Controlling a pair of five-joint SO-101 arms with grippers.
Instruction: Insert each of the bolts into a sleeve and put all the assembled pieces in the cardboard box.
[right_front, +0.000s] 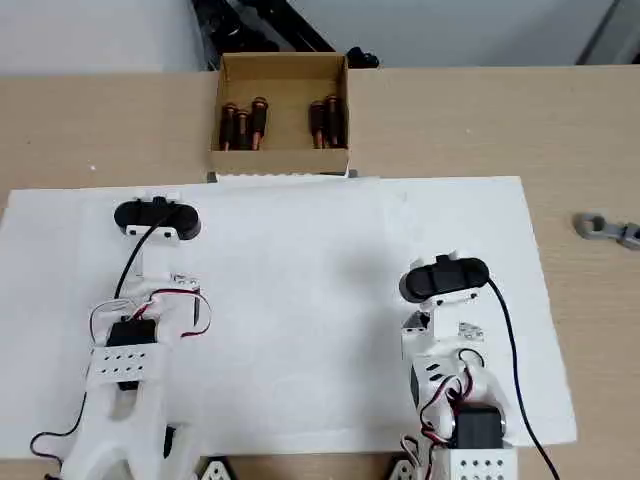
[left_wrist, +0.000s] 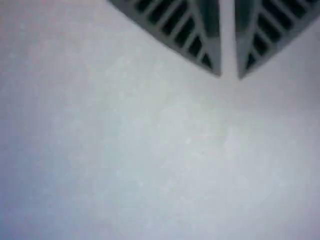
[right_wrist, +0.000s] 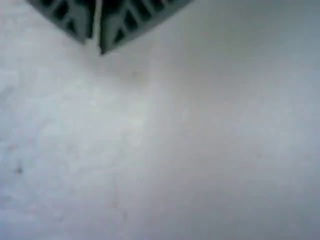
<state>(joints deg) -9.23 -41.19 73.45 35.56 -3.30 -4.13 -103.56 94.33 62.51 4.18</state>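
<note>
The cardboard box (right_front: 283, 160) stands at the far edge of the white sheet (right_front: 300, 300). Several copper-coloured bolt-and-sleeve pieces lie in it, one group on its left side (right_front: 243, 125) and one on its right (right_front: 327, 122). The left arm (right_front: 157, 220) rests over the sheet's left part, well in front of the box. My left gripper (left_wrist: 229, 75) points down at bare sheet, its fingers shut on nothing. The right arm (right_front: 445, 278) sits over the sheet's right part. My right gripper (right_wrist: 96, 46) is likewise shut over bare sheet.
A small grey metal part (right_front: 605, 229) lies on the wooden table (right_front: 90, 120) past the sheet's right edge. Dark stand legs (right_front: 250, 30) are behind the box. The sheet between the arms and in front of the box holds nothing.
</note>
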